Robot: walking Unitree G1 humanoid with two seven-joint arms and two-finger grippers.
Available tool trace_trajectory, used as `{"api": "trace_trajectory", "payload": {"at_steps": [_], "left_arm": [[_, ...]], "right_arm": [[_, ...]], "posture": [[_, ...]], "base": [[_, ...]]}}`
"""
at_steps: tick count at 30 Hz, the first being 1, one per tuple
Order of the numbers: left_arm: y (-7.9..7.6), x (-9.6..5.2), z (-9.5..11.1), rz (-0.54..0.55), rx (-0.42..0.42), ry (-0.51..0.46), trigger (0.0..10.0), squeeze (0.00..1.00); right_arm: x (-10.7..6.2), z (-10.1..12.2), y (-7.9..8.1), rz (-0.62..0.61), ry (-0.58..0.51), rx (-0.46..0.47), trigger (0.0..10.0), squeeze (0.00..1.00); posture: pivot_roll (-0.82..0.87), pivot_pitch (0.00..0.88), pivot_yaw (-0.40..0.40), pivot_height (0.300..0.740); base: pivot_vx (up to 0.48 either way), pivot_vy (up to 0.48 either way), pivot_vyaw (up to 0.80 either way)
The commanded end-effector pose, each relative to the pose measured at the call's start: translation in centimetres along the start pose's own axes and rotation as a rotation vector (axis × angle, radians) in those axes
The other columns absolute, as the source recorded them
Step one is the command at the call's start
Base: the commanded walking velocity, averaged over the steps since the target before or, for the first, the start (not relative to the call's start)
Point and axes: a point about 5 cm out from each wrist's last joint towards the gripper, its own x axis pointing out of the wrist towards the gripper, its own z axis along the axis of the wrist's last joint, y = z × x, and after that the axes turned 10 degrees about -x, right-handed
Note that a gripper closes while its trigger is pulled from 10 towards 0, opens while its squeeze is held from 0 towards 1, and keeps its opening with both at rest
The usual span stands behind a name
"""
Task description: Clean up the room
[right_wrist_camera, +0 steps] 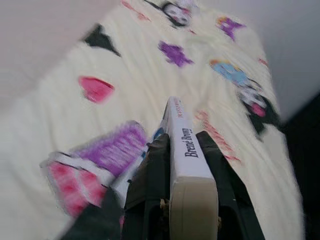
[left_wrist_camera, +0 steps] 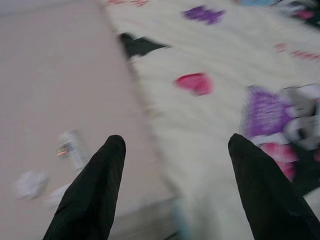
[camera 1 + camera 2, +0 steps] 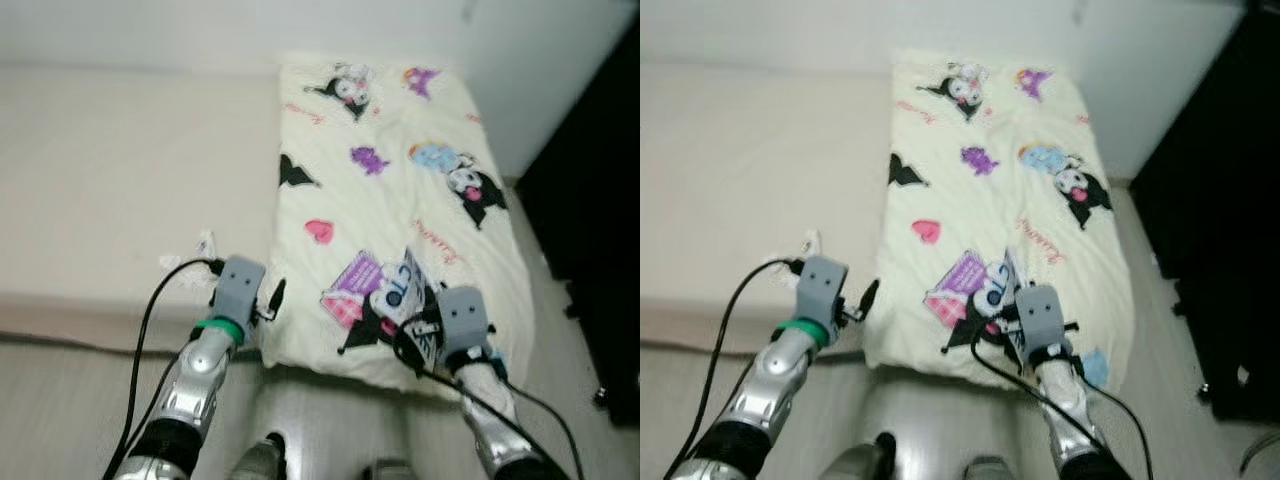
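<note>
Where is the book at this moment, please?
The book is clamped upright between the fingers of the right gripper, on the robot's right, above the near end of the cartoon-print blanket, beside its purple and pink print.

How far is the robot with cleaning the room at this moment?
Done: nothing is visibly put away yet. In hand: the right gripper is shut on a book, held over the cartoon-print blanket. Left: the book needs a place, and small scraps lie on the beige mattress near the open left gripper.

Blanket (image 2: 210, 130) print blurred, mattress scraps (image 2: 31, 184) unidentifiable, book (image 1: 186, 165) partly clamped.
</note>
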Motion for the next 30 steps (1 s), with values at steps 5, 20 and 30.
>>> {"api": "trace_trajectory", "payload": {"at_steps": [5, 20, 30], "left_arm": [[-0.31, -0.12, -0.55, -0.010, 0.002, 0.026, 10.0, 0.00], [-0.08, -0.37, -0.69, -0.001, 0.005, 0.035, 10.0, 0.00], [0.14, -0.40, -0.65, 0.002, 0.014, 0.033, 10.0, 0.00]], "right_arm": [[-0.52, -0.50, -0.03, -0.005, 0.016, -0.014, 10.0, 0.00], [-0.35, -0.19, 0.27, 0.003, -0.001, -0.007, 10.0, 0.00], [-0.29, -0.02, 0.50, 0.001, -0.008, 0.002, 10.0, 0.00]], "posture": [[-0.02, 0.038, -0.003, 0.740], [-0.01, 0.050, 0.002, 0.740], [-0.01, 0.051, 0.009, 0.740]], "base": [[0.000, 0.000, 0.70], [0.000, 0.000, 0.70], [0.032, 0.000, 0.69]]}}
